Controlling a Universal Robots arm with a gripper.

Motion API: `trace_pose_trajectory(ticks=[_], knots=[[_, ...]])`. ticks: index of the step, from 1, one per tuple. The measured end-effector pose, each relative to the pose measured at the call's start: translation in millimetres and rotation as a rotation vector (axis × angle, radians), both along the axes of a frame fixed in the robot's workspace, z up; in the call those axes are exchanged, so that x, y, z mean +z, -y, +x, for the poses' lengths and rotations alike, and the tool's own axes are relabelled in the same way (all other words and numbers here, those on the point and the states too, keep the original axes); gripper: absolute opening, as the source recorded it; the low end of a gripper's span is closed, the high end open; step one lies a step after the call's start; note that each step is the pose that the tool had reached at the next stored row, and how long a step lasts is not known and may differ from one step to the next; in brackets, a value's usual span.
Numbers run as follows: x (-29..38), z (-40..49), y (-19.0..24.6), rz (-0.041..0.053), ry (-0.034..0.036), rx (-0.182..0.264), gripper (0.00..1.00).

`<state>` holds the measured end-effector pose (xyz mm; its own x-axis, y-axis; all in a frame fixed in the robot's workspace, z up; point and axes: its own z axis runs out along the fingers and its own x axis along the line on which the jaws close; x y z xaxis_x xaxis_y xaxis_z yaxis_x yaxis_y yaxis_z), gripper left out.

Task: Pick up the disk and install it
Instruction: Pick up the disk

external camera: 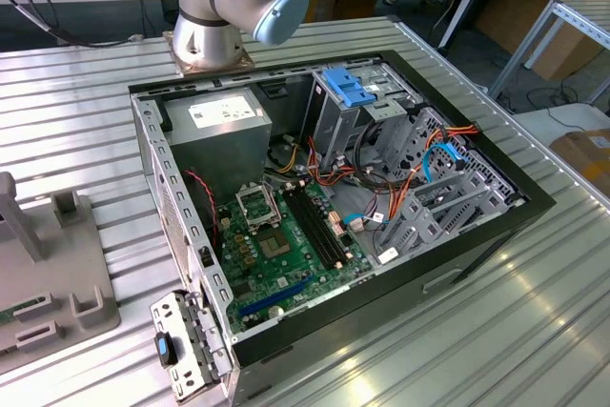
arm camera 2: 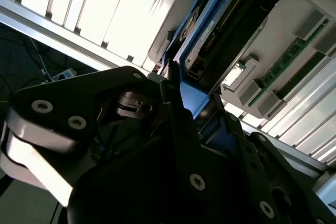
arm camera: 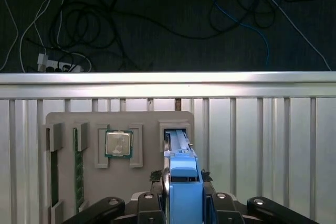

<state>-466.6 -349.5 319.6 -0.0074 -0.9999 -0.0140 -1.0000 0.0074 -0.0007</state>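
Note:
The disk [arm camera: 179,148], dark metal in a bright blue carrier, stands on edge between the fingers of my gripper [arm camera: 181,176], which is shut on it. Its far end reaches the upright slot [arm camera: 176,129] of a grey parts holder [arm camera: 147,121] on the ribbed metal table. I cannot tell whether that end still sits in the slot. In the second wrist view the disk [arm camera 2: 226,19] runs away from the black gripper [arm camera 2: 178,85] toward the holder. The open computer case [external camera: 334,197] lies in the exterior view.
The holder also carries a processor chip [arm camera: 118,144] and a green memory stick [arm camera: 79,166]. Inside the case are a green mainboard [external camera: 286,235], a grey power supply [external camera: 219,135], a metal cage with a blue clip [external camera: 348,88] and loose cables. The arm's base [external camera: 214,16] stands behind the case.

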Motion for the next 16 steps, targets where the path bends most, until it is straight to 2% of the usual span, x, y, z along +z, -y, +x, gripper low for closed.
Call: trace_pose_trajectory(ticks=[6, 10, 14, 16], knots=[[2.5, 0.0, 0.0, -0.0002, -0.0006, 0.0, 0.37], [15.9, 0.0, 0.0, 0.0002, -0.0003, 0.0, 0.37], [23.2, 0.0, 0.0, 0.0004, -0.0001, 0.0, 0.37], [23.4, 0.0, 0.0, 0.0003, -0.0002, 0.0, 0.37]])
